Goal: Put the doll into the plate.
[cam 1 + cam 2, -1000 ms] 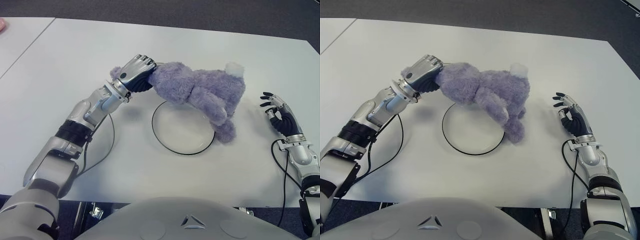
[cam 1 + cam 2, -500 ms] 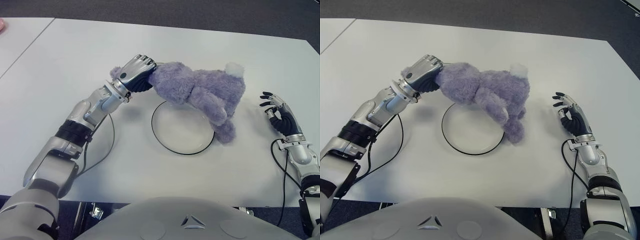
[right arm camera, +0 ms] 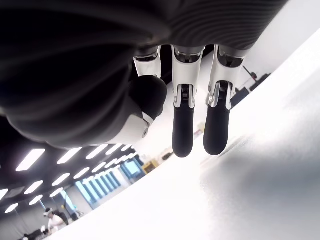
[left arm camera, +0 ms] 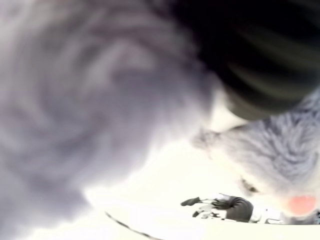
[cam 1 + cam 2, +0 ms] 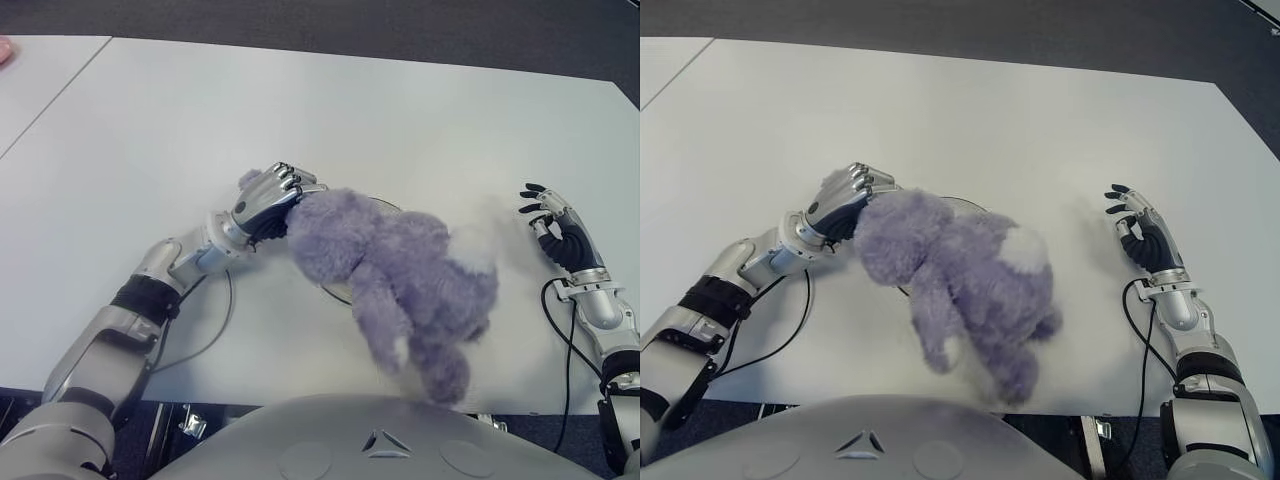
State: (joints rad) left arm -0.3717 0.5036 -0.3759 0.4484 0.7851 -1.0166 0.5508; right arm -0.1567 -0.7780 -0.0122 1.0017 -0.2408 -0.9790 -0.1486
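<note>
- I have the left hand [image 5: 268, 196] clamped on the doll [image 5: 395, 275] at its head end, fingers curled tight into the plush; the left wrist view is filled with fur, which fits a firm hold.
- The doll hangs from that grip over the plate [image 5: 332, 291], body and legs trailing toward the robot's side of the plate. I judge it is held by one end because that lets the soft body drape down onto the dish.
- Only short arcs of the plate's dark rim show, one beyond the doll and one just under its head; the rest is hidden, so I cannot tell whether the doll touches the plate.
- The body looks offset from the plate toward the robot, so lowering here may leave the legs hanging over the rim.
- The right hand [image 5: 560, 228] shows well to the right of the plate, fingers loosely extended and holding nothing.
- The table [image 5: 300, 110] around the plate is bare white; the arm's cable [image 5: 205, 330] loops left of the plate, clear of the drop.
- Nothing else stands in the way.
</note>
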